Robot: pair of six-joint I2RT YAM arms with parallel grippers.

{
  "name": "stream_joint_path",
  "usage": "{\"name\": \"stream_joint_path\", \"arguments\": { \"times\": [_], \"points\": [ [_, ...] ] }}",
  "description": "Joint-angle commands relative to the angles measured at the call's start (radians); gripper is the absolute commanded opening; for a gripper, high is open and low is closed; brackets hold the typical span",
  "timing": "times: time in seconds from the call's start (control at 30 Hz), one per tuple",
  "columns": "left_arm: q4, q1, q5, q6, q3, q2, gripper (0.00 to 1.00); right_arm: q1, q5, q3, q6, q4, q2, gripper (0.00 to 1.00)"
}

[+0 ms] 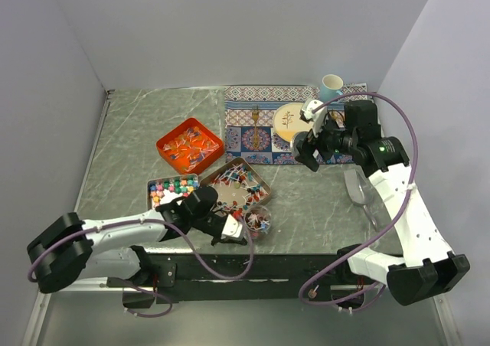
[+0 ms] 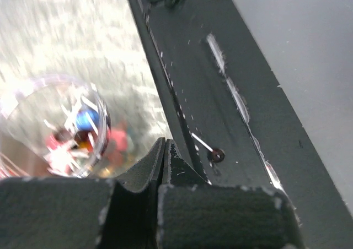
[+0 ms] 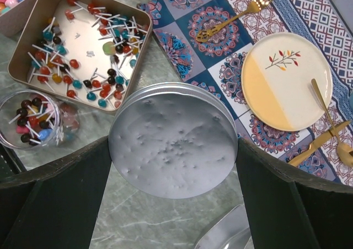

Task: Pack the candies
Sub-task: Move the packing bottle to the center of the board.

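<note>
The candies lie in three trays: slim wrapped pieces in an orange tray (image 1: 189, 145), chunky coloured lumps in a small tin (image 1: 171, 187), and stick candies in a gold tin (image 1: 239, 181) (image 3: 83, 45). A clear jar (image 1: 259, 220) (image 3: 34, 120) (image 2: 52, 128) near the front edge holds some candies. My left gripper (image 1: 232, 229) (image 2: 164, 145) is shut and empty, just left of the jar, low over the table's black front edge. My right gripper (image 1: 305, 153) (image 3: 174, 144) grips a round silver lid (image 3: 174, 139) and holds it above the table, right of the gold tin.
A patterned placemat (image 1: 260, 128) at the back right carries a plate (image 3: 287, 81), a gold fork (image 3: 237, 15) and more gold cutlery (image 3: 325, 141). A blue mug (image 1: 331, 87) stands on its back edge. A metal scoop (image 1: 358, 187) lies on the table under my right arm.
</note>
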Motion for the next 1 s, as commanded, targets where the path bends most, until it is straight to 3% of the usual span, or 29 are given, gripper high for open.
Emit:
{"name": "stream_joint_path", "arguments": {
  "times": [0.0,0.37,0.5,0.9,0.97],
  "points": [
    [0.078,0.018,-0.076,-0.170,0.004,0.093,0.01,-0.002,-0.019,0.048,0.018,0.033,0.008,0.91],
    [0.331,0.062,-0.289,-0.346,-0.005,0.259,0.01,-0.003,-0.010,0.048,0.009,0.033,0.008,0.91],
    [0.469,0.062,-0.320,-0.354,-0.011,0.303,0.01,-0.002,-0.006,0.046,0.008,0.033,0.017,0.91],
    [0.664,0.022,-0.308,-0.418,0.139,0.533,0.01,-0.018,-0.004,0.003,-0.024,-0.002,0.025,0.91],
    [0.693,0.010,-0.329,-0.439,0.142,0.541,0.13,-0.022,-0.003,0.008,-0.028,-0.013,0.031,0.91]
  ]
}}
